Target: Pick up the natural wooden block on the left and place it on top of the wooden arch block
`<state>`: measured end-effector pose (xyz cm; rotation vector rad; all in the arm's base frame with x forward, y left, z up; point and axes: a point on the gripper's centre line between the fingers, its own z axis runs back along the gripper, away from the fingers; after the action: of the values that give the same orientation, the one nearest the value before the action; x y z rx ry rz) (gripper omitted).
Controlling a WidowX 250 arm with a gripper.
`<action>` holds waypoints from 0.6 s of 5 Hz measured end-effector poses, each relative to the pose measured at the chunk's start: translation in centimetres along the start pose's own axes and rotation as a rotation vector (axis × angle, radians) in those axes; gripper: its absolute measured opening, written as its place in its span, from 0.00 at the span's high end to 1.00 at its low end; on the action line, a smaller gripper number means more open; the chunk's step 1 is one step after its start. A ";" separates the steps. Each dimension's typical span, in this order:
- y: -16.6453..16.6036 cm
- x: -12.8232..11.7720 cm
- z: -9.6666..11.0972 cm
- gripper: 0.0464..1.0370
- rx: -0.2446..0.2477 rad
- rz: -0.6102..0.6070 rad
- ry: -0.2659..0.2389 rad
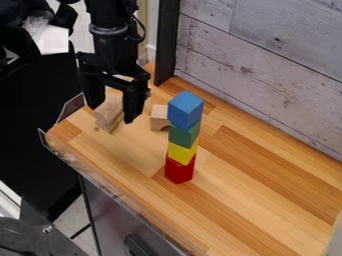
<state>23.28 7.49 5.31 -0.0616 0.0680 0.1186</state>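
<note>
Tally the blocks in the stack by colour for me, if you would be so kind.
Blue block: 1
Green block: 1
Yellow block: 1
Red block: 1
Total: 4

Pale wooden block (109,113) on counter (247,200)

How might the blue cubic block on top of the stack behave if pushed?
The blue block looks rigid with flat faces, so it would probably slide, not roll. It may tip off, perched on the green cubic block.
</note>
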 end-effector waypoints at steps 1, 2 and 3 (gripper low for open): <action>0.0 -0.3 -0.6 0.04 -0.004 0.002 0.023; 1.0 0.2 -1.0 0.04 -0.011 0.034 0.038; 2.4 0.7 -0.7 0.04 -0.001 0.084 0.037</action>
<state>23.67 9.90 4.39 -0.0624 0.1072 0.2010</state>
